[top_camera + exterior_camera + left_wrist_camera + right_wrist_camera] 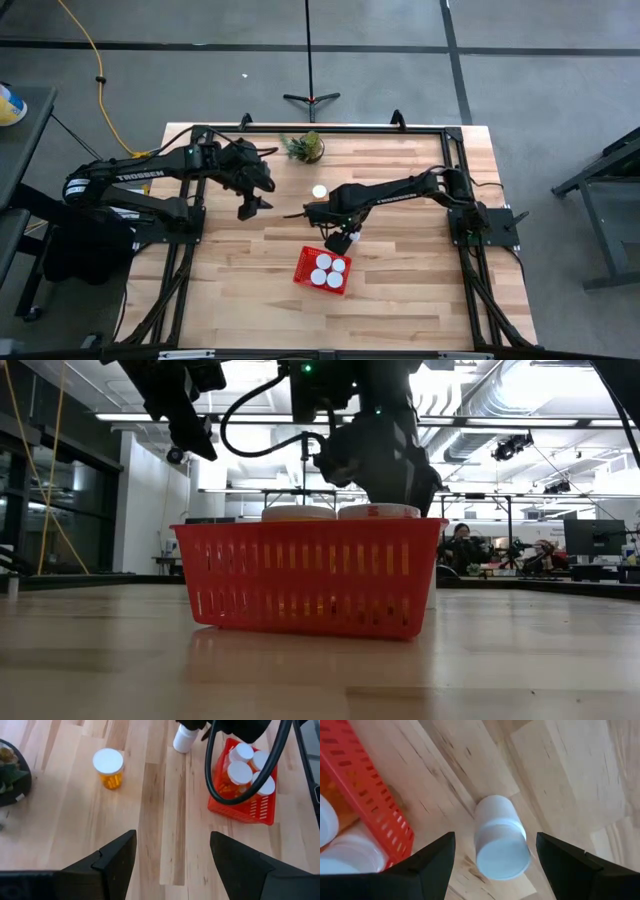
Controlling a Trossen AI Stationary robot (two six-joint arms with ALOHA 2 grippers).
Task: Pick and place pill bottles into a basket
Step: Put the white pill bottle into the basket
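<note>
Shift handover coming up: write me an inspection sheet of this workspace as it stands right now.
Surface: wooden table, boards in good order, no spills seen.
Job's things: red basket holds four pill bottles; a fifth bottle stands upright near the plant; a sixth, white-looking bottle is outside the basket, between the right gripper's fingers.
Clutter: small potted plant at the table's far edge.
Grippers: left gripper open, holding nothing, above bare table; right gripper open around the sixth bottle beside the basket, no contact visible.
Cables: black cable loops over the basket in the left wrist view; yellow cord on the floor.
Surroundings: tripod stand behind the table; people at distant desks.
</note>
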